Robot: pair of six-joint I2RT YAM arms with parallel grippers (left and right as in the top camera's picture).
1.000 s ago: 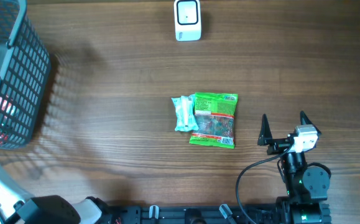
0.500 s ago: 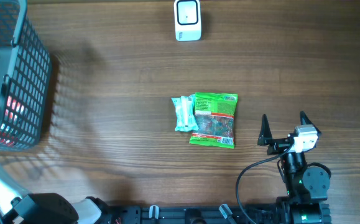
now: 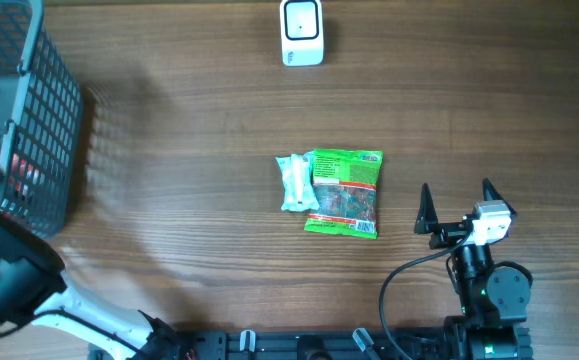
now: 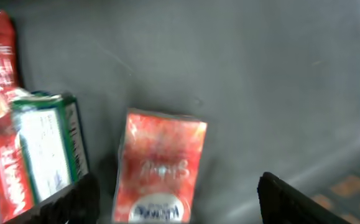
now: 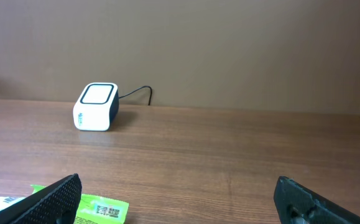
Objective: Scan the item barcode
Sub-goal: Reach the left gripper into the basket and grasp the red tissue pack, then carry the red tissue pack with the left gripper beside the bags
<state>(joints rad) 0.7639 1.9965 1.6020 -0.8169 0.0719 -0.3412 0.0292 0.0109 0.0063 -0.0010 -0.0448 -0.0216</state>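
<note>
The worktop (image 3: 189, 120) is carrying everything, and the grey basket (image 3: 54, 100) is standing at its left edge; the left gripper (image 4: 176, 186) is hanging inside it, fingers spread wide and gripping nothing; a red packet (image 4: 158, 168) is lying loose on the basket floor beneath them, beside a green and white box (image 4: 46, 146). I am judging that wide fingers could be catching the basket wall when this arm is lifting out, and so dragging or tipping the basket.

The right gripper (image 3: 457, 190) is waiting near the front edge, its fingers also fully apart and empty. The item to scan, a green packet (image 3: 344, 192), is lying in the middle of the worktop, touching a pale blue packet (image 3: 295, 183) on its left; a careless grasp could be pinching both, or pushing one away.

The scanner (image 3: 301, 32) is sitting well apart at the far edge; it is looking light, so a bump could be shifting it.

The barcode (image 5: 105, 211) is facing upward at the packet's near end; fingers closing there could be covering or creasing it.
</note>
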